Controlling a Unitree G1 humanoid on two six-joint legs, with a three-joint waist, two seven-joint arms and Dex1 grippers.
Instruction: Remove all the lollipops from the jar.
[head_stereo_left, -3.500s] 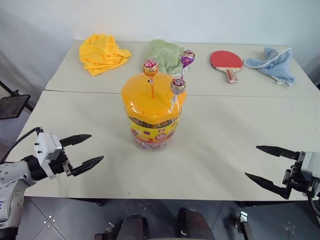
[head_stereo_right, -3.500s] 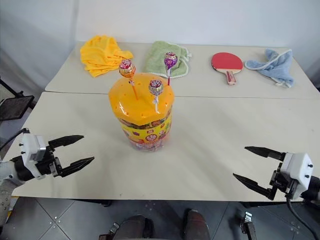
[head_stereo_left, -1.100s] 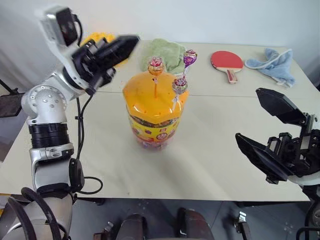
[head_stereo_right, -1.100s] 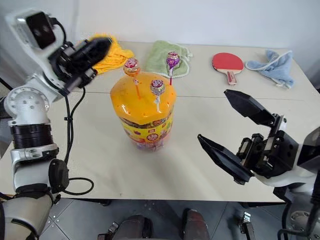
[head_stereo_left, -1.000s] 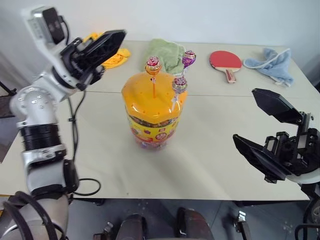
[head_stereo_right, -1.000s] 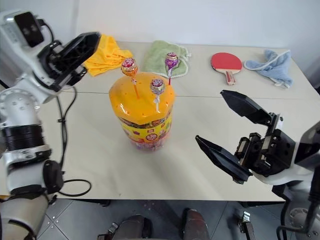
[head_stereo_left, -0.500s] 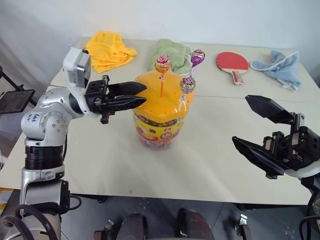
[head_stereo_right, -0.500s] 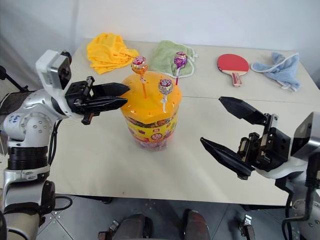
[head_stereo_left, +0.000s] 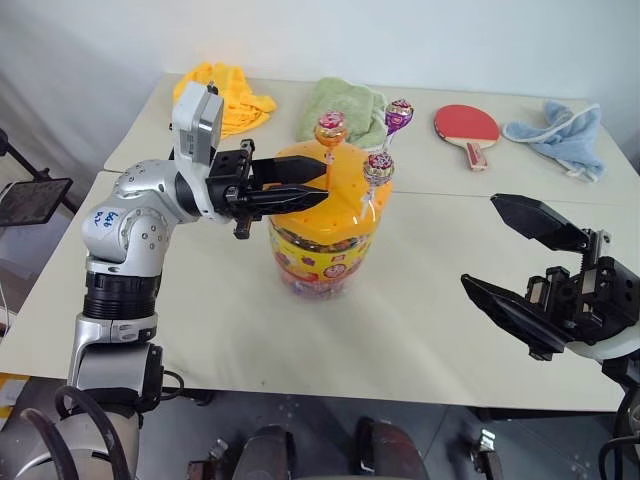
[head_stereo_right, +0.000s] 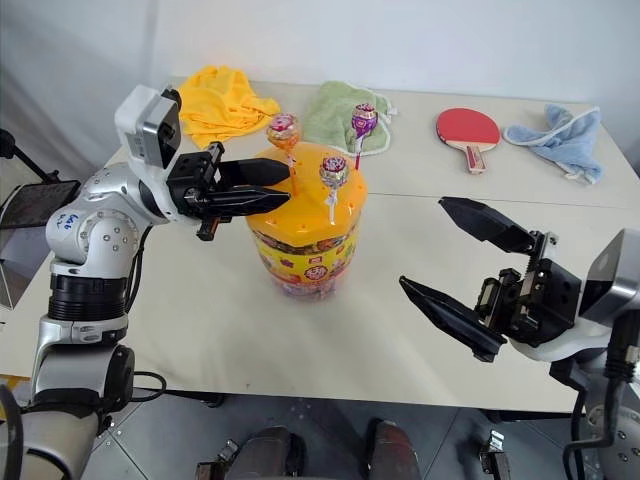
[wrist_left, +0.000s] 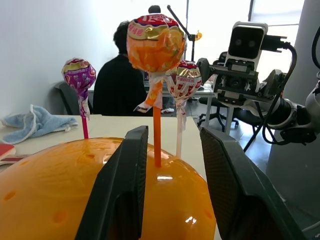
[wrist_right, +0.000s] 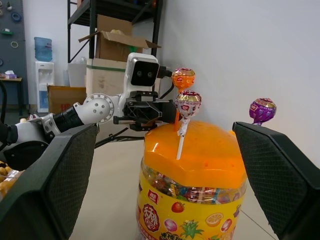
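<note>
The jar (head_stereo_left: 322, 250), a clear tub with a printed label and a domed orange lid (head_stereo_left: 305, 190), stands mid-table. Three lollipops stick up from the lid: an orange-red one (head_stereo_left: 331, 128) on an orange stick, a purple one (head_stereo_left: 399, 112) behind it, and a pink-purple one (head_stereo_left: 378, 166) on a pale stick. My left gripper (head_stereo_left: 312, 183) reaches in level over the lid from the left. It is open, and in the left wrist view the orange stick (wrist_left: 157, 142) stands in the gap between its fingers, untouched. My right gripper (head_stereo_left: 482, 242) hangs wide open to the jar's right, holding nothing.
Along the table's far edge lie a yellow cloth (head_stereo_left: 222, 92), a green cloth (head_stereo_left: 345, 100), a red paddle (head_stereo_left: 466, 122) and a blue cloth (head_stereo_left: 560, 125). A person (wrist_left: 117, 75) sits in the background of the left wrist view.
My left gripper rose from low at the front left, swung right over the lid to the orange stick, and went from wide open to part open. The right gripper also rose.
</note>
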